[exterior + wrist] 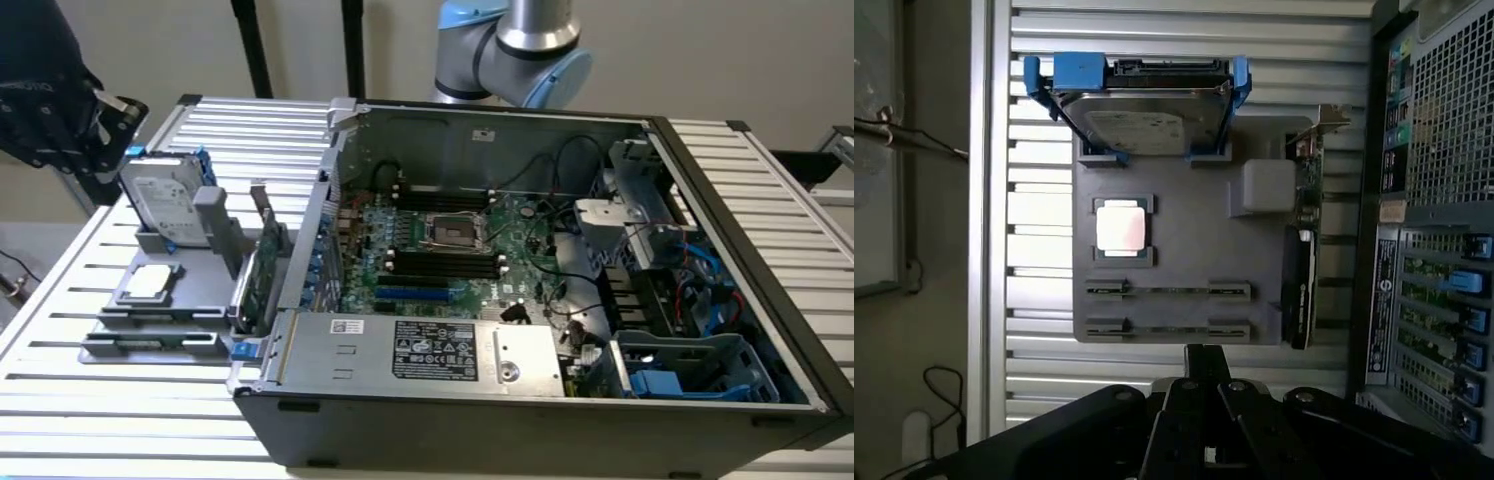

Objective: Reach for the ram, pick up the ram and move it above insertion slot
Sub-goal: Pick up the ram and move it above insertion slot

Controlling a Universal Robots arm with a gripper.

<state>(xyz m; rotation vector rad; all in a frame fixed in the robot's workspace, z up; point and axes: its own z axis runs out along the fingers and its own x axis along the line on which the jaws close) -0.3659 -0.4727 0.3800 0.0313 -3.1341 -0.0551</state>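
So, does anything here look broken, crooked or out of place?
Nothing looks broken or spilled. The computer case lies open, and the hard drive, square chip and green card sit tidily in the grey holder beside it.

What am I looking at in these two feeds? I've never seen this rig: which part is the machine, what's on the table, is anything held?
The machine is one robot arm, seen behind an open computer case in the exterior view, a camera off the arm. The other picture comes from a camera on the arm's wrist, looking past its black gripper, which is shut and holds nothing. Beside the case, on the slatted table, a grey tray carries a hard drive in a blue frame, a square processor chip, an expansion card standing on edge, and two long holders; the thin strip in one looks like the ram, though I can't be sure. The black memory slots sit on the green motherboard inside the case.
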